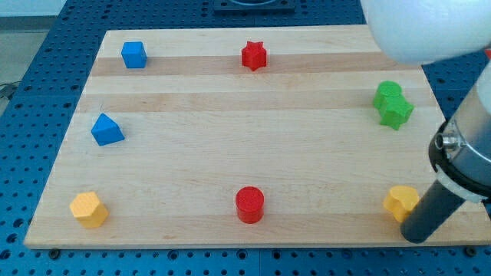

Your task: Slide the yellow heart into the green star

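The yellow heart (400,202) lies near the board's bottom right corner. The green star (397,113) lies well above it at the view's right, touching a green round block (387,93) just above it. My tip (416,234) is at the lower right of the yellow heart, right against it or nearly so. The dark rod slants up to the right into the arm's grey body (468,149).
A red cylinder (249,205) sits at bottom centre and a yellow hexagon (88,209) at bottom left. A blue triangle (107,129) is at the left, a blue cube (133,54) at top left, a red star (254,55) at top centre. The board's bottom edge (253,244) runs just below my tip.
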